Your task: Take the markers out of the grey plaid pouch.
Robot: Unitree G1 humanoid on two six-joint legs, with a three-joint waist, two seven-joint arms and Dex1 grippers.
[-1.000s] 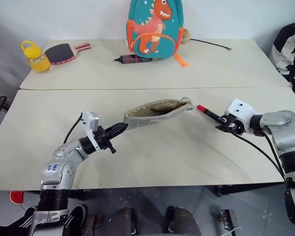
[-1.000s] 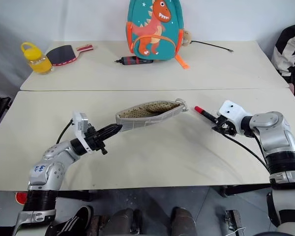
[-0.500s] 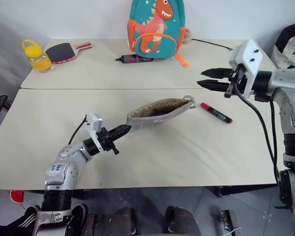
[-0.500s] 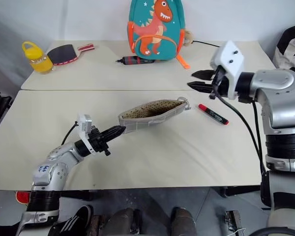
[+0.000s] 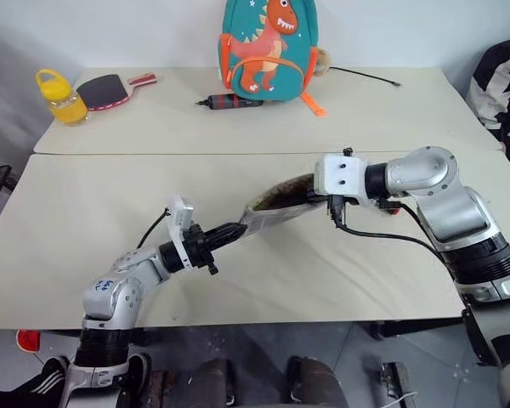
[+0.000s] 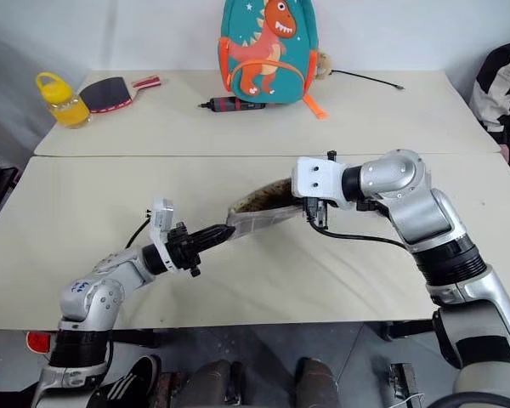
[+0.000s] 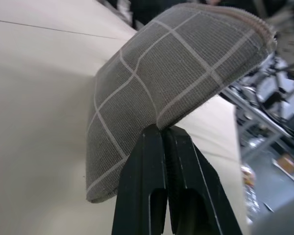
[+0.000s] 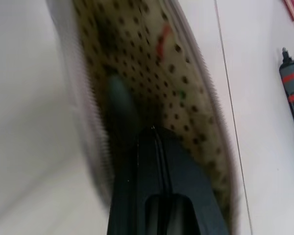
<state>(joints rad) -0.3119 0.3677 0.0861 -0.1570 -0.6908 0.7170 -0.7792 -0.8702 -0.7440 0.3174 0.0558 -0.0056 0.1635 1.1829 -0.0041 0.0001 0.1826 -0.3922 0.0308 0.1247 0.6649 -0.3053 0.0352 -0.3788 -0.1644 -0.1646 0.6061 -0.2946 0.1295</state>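
While the left gripper (image 5: 231,229) is clamped shut on one end of the grey plaid pouch (image 5: 272,214), the pouch hangs lifted off the near table (image 5: 68,229), rising from that end toward its open mouth, speckled beige lining showing. Left wrist view: both black fingers (image 7: 152,171) pressed together w/ a fold of the grid-lined fabric pinched btwn them, rest of the pouch bulging up past the tips. Right gripper (image 8: 154,132) reaches down into the pouch mouth from the other end; its wrist block sits just over the opening in the head views, tips hidden by the fabric there. Right wrist view: fingers closed together inside the lining, nothing visibly caught btwn them. Just beside those fingers, a dark blurred stick-like shape lies in the pouch, maybe a marker, can't tell. Small red mark further in on the lining, too blurred to ID. Far table (image 5: 391,119): teal dinosaur backpack (image 5: 269,49) upright at the back edge, a dark red-and-black tool (image 5: 229,103) lying just in front of it, yellow bottle (image 5: 61,97) and a red-and-black paddle (image 5: 110,90) side by side at the robot's left corner, well apart from the pouch. Thin black cable (image 5: 365,76) runs off to the right of the backpack.
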